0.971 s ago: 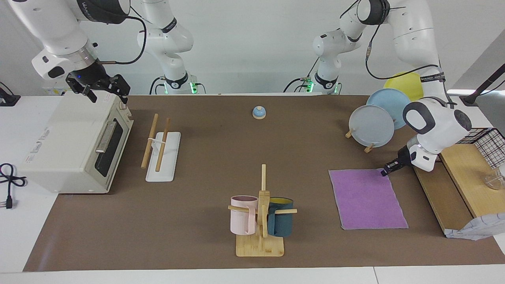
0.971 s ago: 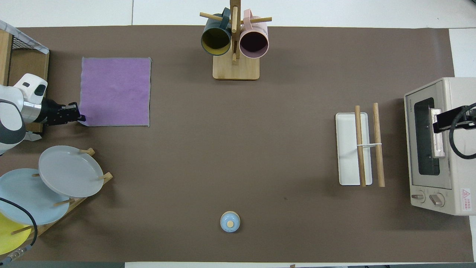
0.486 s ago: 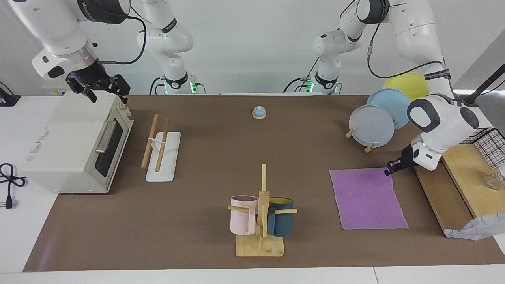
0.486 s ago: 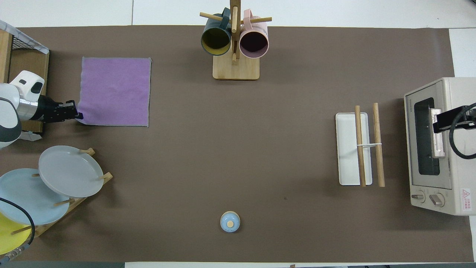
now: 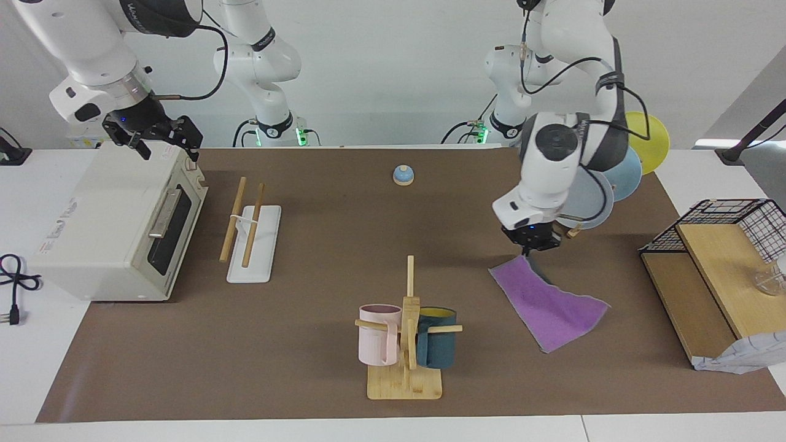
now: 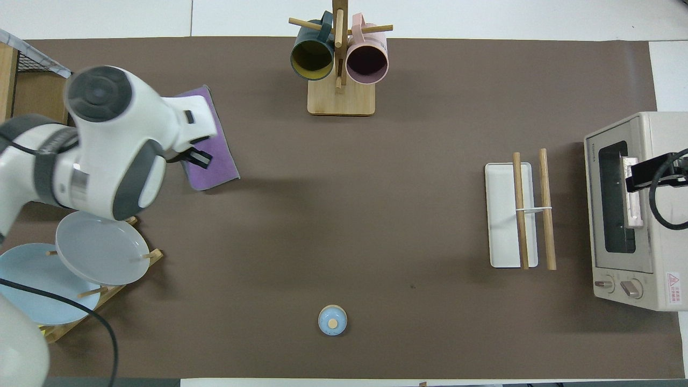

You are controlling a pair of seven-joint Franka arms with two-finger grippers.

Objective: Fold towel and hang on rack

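The table (image 5: pixel 319 380) was covered with a brown mat. At the right arm's end stood the toaster oven (image 5: pixel 116 224), and the right gripper (image 5: pixel 163 144) hung over its top corner, waiting, with its fingers spread apart. Beside the oven, toward the middle of the table, stood the rack (image 5: pixel 250 236), its two wooden rods bare. The mug tree (image 5: pixel 406 334) with a pink and a dark mug stood farther from the robots, near the middle. The towel (image 5: pixel 546 304), purple side up, lay toward the left arm's end, between the mug tree and the wooden shelf (image 5: pixel 712 282). One corner of it was lifted off the mat, pinched in the left gripper (image 5: pixel 529 250); the rest lay on the table. The plates (image 5: pixel 608 178) stood nearer to the robots than the towel. A small blue bell (image 5: pixel 403 175) stood near the robots.
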